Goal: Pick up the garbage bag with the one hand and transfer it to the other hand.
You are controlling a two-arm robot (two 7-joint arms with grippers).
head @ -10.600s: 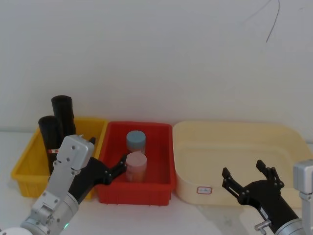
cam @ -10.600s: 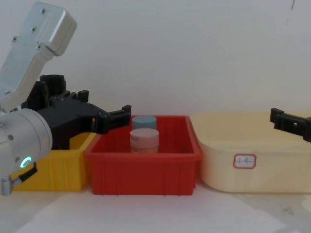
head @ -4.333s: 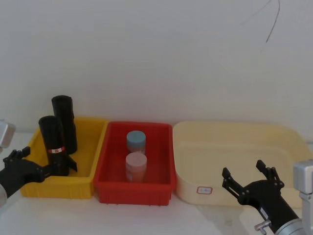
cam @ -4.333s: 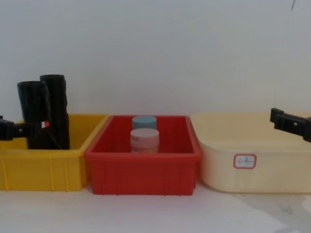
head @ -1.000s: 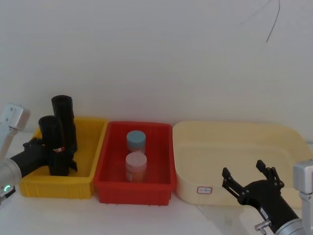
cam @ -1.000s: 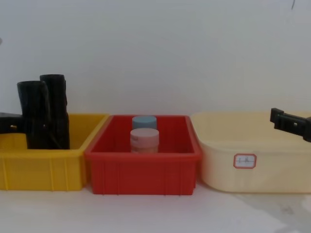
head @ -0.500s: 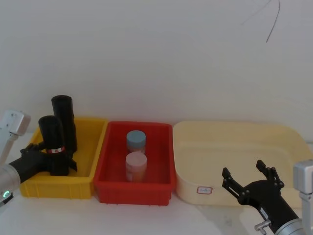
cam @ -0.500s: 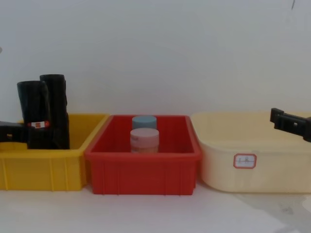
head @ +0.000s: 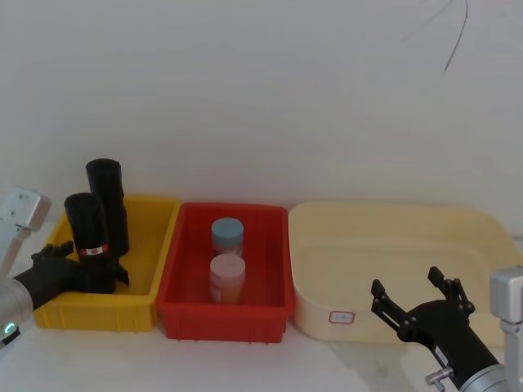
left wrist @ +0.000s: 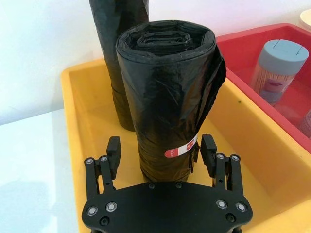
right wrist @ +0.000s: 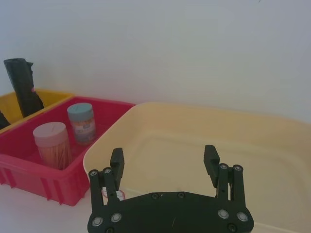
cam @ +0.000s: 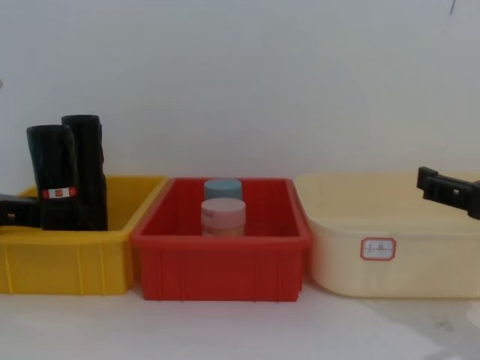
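Inside yellow bin: garbage bag (upright), plain roll.

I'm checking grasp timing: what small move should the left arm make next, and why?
Probably close the left end effector on the garbage bag. Its fingers stand open on either side of the upright labelled roll in the yellow bin, so a squeeze should secure it. The right end effector hangs open near the cream tub.
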